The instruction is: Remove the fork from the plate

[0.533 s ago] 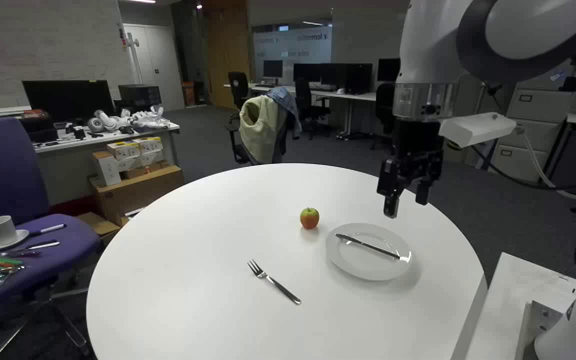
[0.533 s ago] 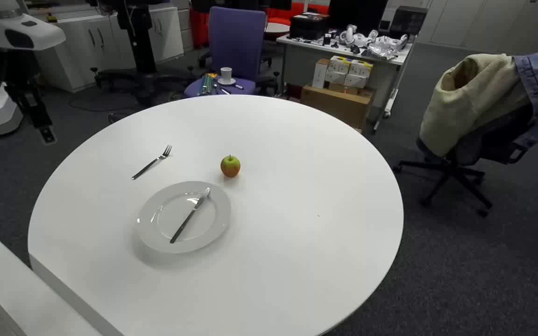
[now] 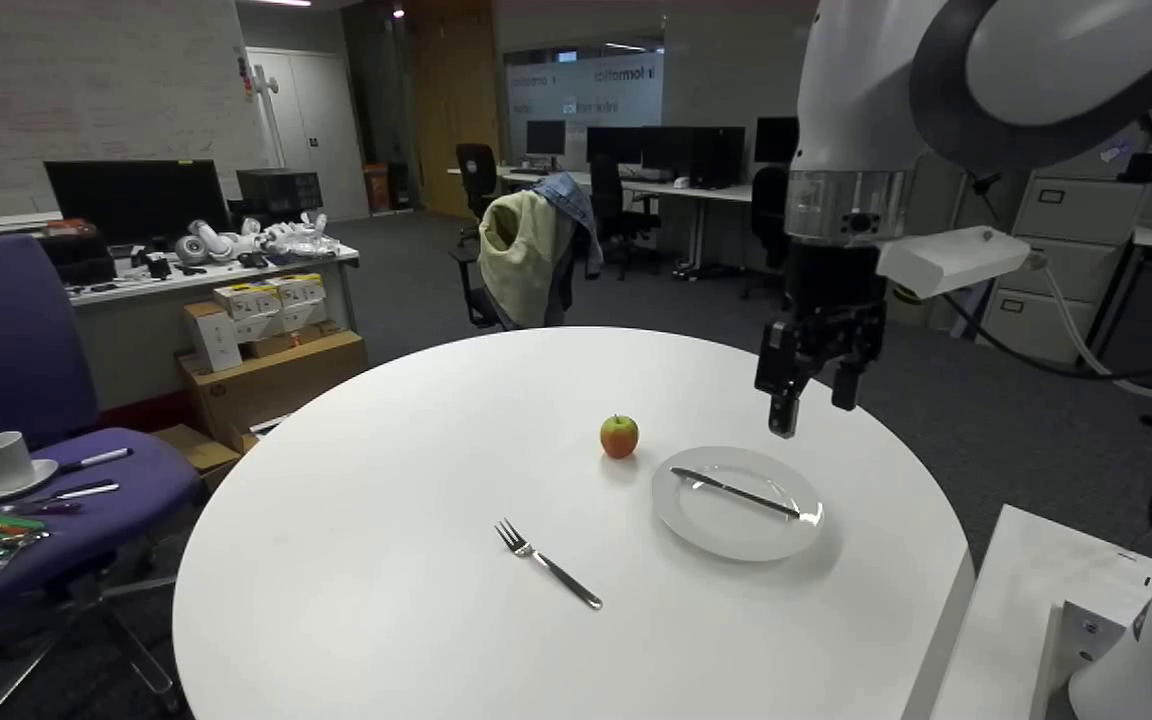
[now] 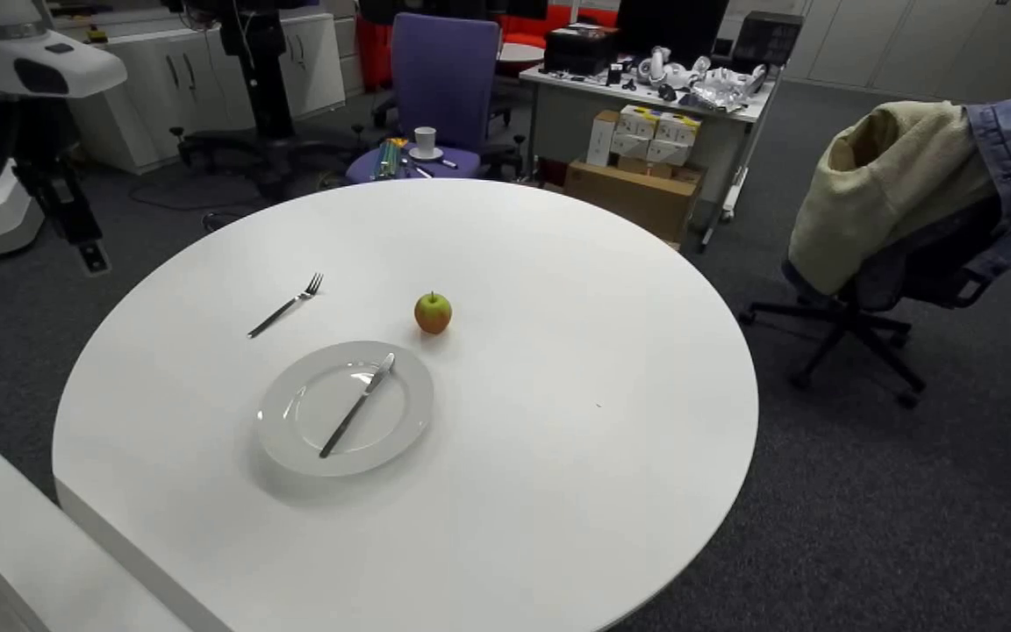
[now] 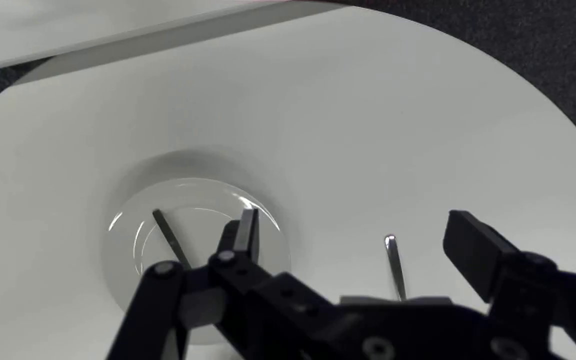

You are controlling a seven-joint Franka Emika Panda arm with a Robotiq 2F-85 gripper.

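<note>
The task's fork, a slim straight silver utensil [image 3: 736, 491] that looks like a knife, lies across the round white plate [image 3: 721, 535]. It shows in both exterior views, also here [image 4: 352, 412]. In the wrist view its dark handle end [image 5: 172, 238] shows on the plate [image 5: 118, 265], and the rest is hidden behind my finger. My gripper [image 3: 814, 405] is open and empty, high above the table beyond the plate. In the wrist view my gripper's fingers [image 5: 353, 220] are wide apart. The left finger overlaps the plate's right side in the picture.
A tined fork [image 3: 558, 573] lies on the round white table [image 3: 386, 620] beside the plate. Its handle [image 5: 394, 265] shows between my fingers in the wrist view. A reddish-yellow apple [image 4: 433, 313] sits near the plate. A purple chair [image 3: 126, 470] holds a cup.
My gripper has shifted only very slightly and stays open. The utensil, plate, tined fork and apple have not moved.
</note>
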